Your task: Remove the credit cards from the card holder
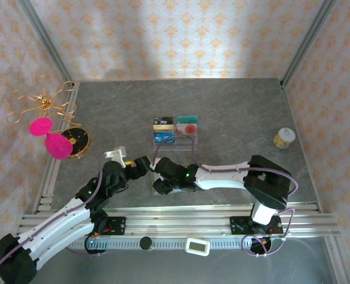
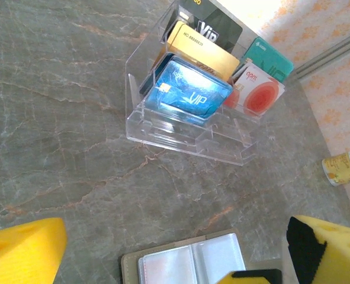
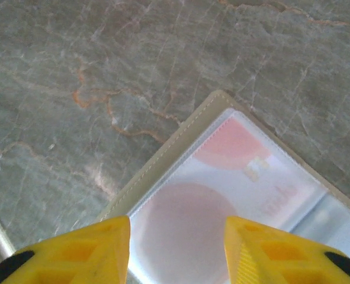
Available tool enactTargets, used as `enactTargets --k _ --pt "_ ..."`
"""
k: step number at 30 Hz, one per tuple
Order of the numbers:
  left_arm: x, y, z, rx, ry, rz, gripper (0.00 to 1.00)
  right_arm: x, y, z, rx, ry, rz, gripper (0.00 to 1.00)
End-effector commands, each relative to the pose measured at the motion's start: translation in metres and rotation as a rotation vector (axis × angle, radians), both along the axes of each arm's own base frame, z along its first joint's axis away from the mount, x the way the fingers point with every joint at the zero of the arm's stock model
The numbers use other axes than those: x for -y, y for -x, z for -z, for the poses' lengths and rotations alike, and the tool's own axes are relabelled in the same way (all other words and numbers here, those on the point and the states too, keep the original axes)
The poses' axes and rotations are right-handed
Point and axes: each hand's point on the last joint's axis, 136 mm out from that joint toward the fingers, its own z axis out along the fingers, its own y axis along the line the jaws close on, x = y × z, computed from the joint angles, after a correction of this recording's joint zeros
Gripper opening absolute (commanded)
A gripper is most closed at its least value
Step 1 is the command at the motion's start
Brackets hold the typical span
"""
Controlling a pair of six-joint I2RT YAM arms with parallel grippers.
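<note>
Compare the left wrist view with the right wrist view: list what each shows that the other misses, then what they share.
Left wrist, not right wrist: a clear acrylic tray holding a blue card, gold card, black card, teal card and red-circled card, plus a small jar.
Right wrist, not left wrist: a pale card with red blotches inside the card holder.
Both: the open card holder on the grey table, framed by the left gripper's fingers or the right gripper's fingers.

The matt olive-grey folding card holder (image 3: 157, 163) is showing glossy clear plastic sleeves (image 3: 293, 195); beyond it, a clear acrylic tray (image 2: 180, 139) is gleaming.
</note>
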Motion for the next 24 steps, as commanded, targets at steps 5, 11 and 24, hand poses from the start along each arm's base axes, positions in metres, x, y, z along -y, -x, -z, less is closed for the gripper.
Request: enactTargets --k 5,11,24 --pt "0.000 0.005 0.012 -0.041 -0.005 0.015 0.92 0.002 -0.012 0.028 0.032 0.122 0.054 0.43" --pt "0.004 0.007 0.016 -0.051 -0.022 0.046 0.88 0.008 -0.008 0.043 0.009 0.151 0.079 0.27" --pt "0.033 0.021 0.044 -0.157 -0.007 0.194 0.29 -0.012 -0.020 -0.010 0.002 -0.186 0.229 0.00"
